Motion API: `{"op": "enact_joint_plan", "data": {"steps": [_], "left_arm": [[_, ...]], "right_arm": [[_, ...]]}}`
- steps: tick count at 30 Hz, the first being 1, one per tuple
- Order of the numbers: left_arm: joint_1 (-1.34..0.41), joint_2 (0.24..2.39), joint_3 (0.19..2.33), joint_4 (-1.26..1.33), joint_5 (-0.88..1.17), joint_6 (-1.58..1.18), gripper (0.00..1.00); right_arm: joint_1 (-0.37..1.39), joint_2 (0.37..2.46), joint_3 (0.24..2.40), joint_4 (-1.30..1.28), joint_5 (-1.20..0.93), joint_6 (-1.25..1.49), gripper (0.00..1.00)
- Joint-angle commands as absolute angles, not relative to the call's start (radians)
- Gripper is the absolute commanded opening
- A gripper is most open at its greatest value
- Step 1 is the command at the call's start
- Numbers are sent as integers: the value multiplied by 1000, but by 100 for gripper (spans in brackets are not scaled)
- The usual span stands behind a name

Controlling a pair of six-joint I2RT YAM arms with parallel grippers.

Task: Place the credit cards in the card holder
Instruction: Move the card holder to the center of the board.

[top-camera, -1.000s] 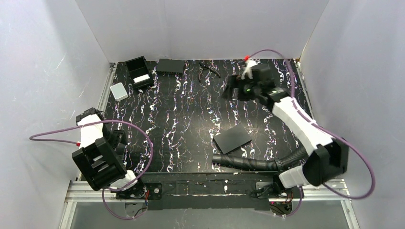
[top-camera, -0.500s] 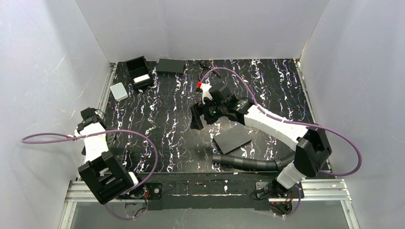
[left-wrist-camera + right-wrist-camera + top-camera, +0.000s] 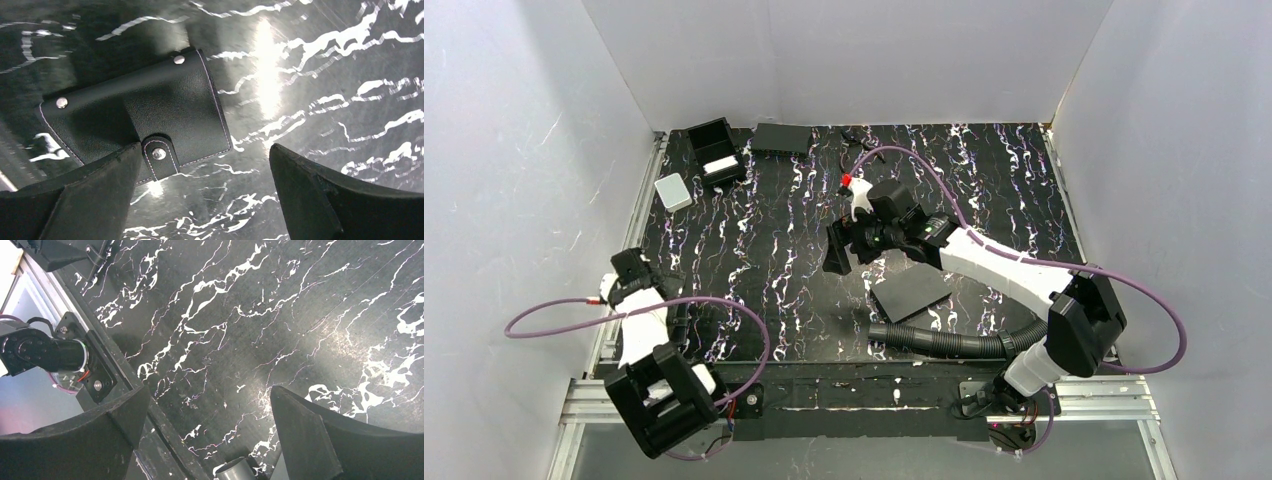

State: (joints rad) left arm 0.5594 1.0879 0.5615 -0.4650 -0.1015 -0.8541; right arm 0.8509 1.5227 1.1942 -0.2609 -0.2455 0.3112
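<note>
1. left gripper: released, jaws wide, empty, at the marbled table's 8 o'clock corner.
2. black leather card holder lies flat at its 7 o'clock.
3. right gripper: released, empty, mid-table; black sheet at its 4 o'clock.
4. credit cards: cannot tell; a pale flat piece sits in the black bin at 11 o'clock.

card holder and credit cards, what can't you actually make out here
- Card holder: in the left wrist view, its near corner is covered by a finger of the left gripper. It looks closed, so its contents are hidden. Top view: not visible, apparently under the left arm.
- Credit cards: none identifiable. In the top view, the pale item in the black box is too small to name.
- Right wrist view: shows table and an arm base, no cards.
</note>
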Motion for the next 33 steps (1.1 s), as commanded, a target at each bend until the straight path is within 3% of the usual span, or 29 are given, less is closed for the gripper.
{"op": "enact_joint_plan", "data": {"steps": [1,10,17,21,23,26,29,30,33], "left_arm": [[383,1192,542,-460,40,-915,98],[-172,1283,660,-427,117,-1057,98],[-206,1275,888,-593,191,-756,98],[-203,1299,1044,-775,70,-584,98],[-201,1331,1084,-800,33,-507,98],[-191,1431,1122,-820,41,-473,94],[-184,1548,1148,-831,69,-438,63],[-185,1589,1172,-855,57,-420,57],[-186,1701,1236,-906,-10,-373,56]], "right_arm": [[850,1502,1180,-193,-245,339,100],[850,1552,1150,-150,-228,383,100],[850,1661,1163,-172,-75,613,100],[858,1729,1114,-15,-165,813,100],[877,1765,1079,107,-195,930,89],[922,1843,1072,229,-207,1027,61],[960,1900,1080,287,-200,1081,52],[968,1912,1077,295,-190,1093,50],[982,1938,1046,360,-161,1123,47]]}}
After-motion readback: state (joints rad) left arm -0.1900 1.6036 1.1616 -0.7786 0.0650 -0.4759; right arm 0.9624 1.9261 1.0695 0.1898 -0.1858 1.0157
